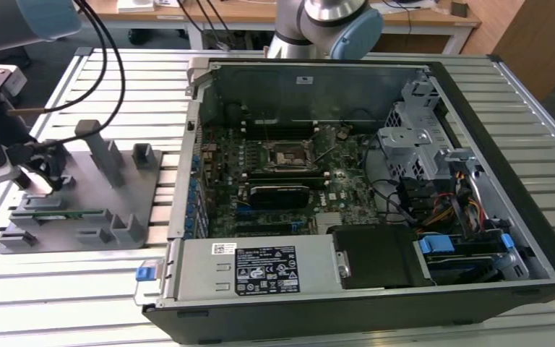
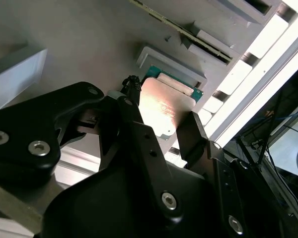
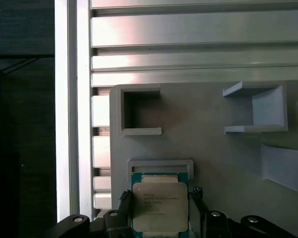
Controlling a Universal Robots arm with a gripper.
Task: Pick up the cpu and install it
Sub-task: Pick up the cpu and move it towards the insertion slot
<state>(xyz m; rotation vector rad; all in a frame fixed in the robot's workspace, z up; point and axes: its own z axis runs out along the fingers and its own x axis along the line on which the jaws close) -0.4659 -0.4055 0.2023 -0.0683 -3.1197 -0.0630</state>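
Pincer (image 3: 160, 194) is clamped on the cpu (image 3: 160, 210): in both wrist views, black fingers (image 3: 125, 198) sit tight against two opposite edges of the chip.
The cpu lies flat with its silver lid up and a green edge showing. It sits at the pale bracket of its nest on the grey fixture plate (image 3: 203, 144). Can't tell if it's off the plate yet.
The second wrist view shows the same grip: cpu (image 2: 161, 101) between the fingers (image 2: 192, 130), with the memory stick (image 2: 179, 29) in its own slot further along the plate.
In the exterior view the pincer (image 1: 44, 177) is down over the fixture plate (image 1: 80, 191) at the exterior view's left, on the slotted aluminium tabletop (image 1: 95, 289). The memory stick (image 1: 66, 214) is just beside it.
The open PC case (image 1: 470, 94) lies next to the plate, towards the exterior view's right. Its motherboard (image 1: 287, 181) is exposed and the socket frame (image 1: 285, 154) is near the board's middle, well apart from the pincer.
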